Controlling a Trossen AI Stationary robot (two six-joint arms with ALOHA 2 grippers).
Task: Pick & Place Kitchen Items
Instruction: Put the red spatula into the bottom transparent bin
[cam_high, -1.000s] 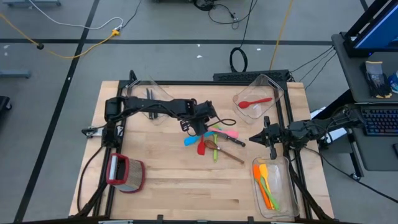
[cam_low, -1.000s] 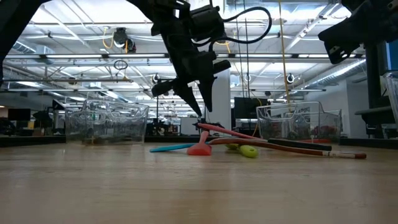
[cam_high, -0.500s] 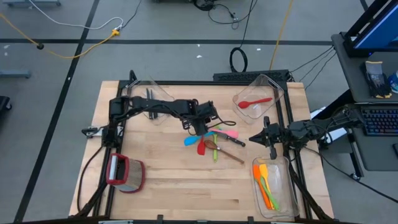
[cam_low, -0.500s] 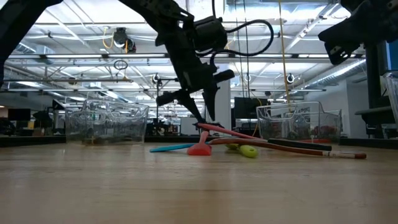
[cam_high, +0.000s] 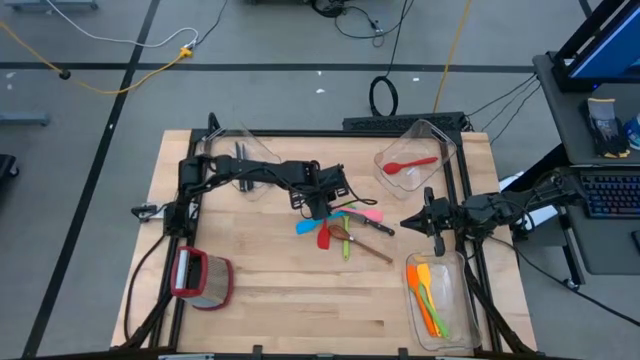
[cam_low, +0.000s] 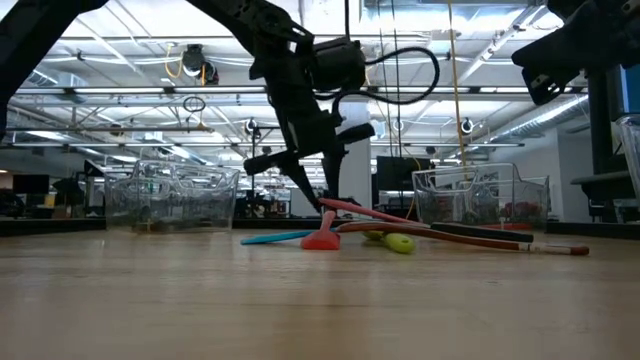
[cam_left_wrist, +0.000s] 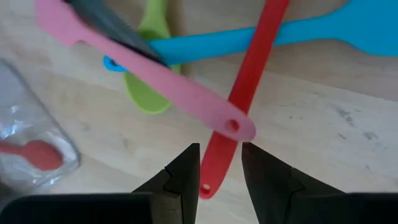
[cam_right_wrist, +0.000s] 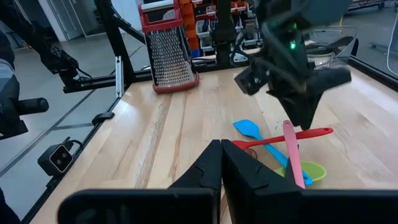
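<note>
The task looks partly done: one red spoon lies in a far bin, orange and green utensils fill the bin beside the right gripper, which waits clenched and empty. A heap is left on the surface: a blue spatula, a pink spatula, a green spoon and more. The left gripper hangs over it, its part-open fingers either side of the red spatula's handle end, nothing grasped yet.

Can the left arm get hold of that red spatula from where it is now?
Probably yes. The left gripper hangs open right over the red spatula handle's free end. The pink spatula crosses it higher up, clear of that end.
</note>
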